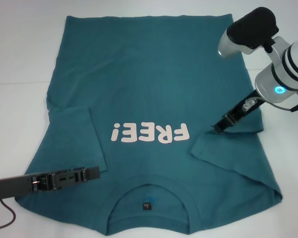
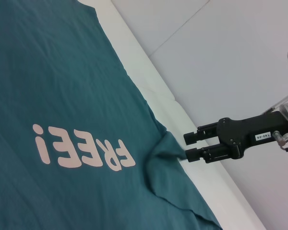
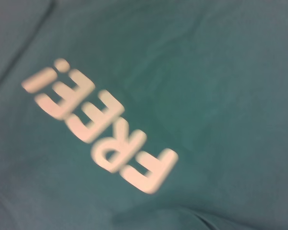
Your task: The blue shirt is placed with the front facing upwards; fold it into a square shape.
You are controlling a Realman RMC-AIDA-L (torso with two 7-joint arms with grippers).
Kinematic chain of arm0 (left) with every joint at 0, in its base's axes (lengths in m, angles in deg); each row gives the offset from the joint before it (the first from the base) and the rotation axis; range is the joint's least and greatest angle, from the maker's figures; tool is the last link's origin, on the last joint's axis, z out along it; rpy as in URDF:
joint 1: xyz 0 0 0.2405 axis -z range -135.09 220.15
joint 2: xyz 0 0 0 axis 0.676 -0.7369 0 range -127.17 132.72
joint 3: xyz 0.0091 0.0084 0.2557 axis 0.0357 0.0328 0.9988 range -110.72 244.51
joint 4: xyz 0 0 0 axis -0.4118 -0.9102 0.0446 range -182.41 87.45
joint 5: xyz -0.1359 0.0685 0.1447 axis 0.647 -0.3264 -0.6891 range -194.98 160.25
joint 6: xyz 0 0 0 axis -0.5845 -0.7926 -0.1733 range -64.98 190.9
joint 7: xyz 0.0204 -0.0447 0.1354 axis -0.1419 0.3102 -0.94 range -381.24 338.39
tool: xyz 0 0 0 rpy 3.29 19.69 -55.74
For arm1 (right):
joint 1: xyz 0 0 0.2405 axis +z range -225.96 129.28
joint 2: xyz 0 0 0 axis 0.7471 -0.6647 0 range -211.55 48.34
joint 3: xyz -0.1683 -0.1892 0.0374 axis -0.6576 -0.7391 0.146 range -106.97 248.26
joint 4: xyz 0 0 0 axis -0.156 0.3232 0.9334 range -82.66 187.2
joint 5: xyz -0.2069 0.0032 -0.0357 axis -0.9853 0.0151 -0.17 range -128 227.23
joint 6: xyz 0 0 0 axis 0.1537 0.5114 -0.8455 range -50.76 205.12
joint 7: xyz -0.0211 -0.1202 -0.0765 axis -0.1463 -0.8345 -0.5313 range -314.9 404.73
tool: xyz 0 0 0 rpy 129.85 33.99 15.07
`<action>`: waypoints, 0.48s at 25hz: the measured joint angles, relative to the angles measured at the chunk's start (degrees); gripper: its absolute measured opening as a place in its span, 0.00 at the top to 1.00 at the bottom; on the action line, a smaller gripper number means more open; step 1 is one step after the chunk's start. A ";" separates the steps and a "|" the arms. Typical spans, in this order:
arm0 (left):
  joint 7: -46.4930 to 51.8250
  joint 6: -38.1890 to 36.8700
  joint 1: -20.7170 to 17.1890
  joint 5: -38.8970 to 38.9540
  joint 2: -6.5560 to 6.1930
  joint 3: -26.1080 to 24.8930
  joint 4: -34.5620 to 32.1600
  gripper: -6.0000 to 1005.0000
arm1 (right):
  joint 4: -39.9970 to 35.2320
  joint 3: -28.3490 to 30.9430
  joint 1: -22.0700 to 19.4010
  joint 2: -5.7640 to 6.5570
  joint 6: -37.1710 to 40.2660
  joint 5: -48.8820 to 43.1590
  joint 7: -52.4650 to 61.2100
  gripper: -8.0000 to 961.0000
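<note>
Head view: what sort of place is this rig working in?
Probably a lab or test bench, not a home: a bare white table, one blue shirt spread flat, the left tool and right tool on its sleeves, nothing domestic visible.

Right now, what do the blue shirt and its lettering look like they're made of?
The blue shirt: soft matte knit, probably cotton, since it creases and drapes limply. The FREE! lettering: flat, pale, opaque print, likely ink or transfer; which one isn't clear.
</note>
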State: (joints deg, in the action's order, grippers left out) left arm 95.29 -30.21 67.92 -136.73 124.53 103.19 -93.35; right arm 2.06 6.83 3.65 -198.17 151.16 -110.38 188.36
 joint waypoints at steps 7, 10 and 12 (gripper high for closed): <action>0.00 0.28 -0.19 0.29 -0.03 0.00 0.04 0.24 | -5.37 -1.29 -0.40 -2.70 -0.17 -7.68 0.25 0.33; 0.00 0.42 -0.31 0.30 -0.03 0.01 0.08 0.24 | -6.10 0.72 -0.85 -2.78 0.78 -7.31 0.65 0.33; 0.01 0.43 -0.35 0.34 -0.03 0.01 0.09 0.24 | -5.62 3.51 -0.86 -2.52 2.45 -7.22 0.72 0.33</action>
State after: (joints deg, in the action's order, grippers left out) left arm 95.30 -29.77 67.57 -136.39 124.50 103.20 -93.26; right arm -3.56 10.34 2.79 -200.70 153.61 -117.60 189.08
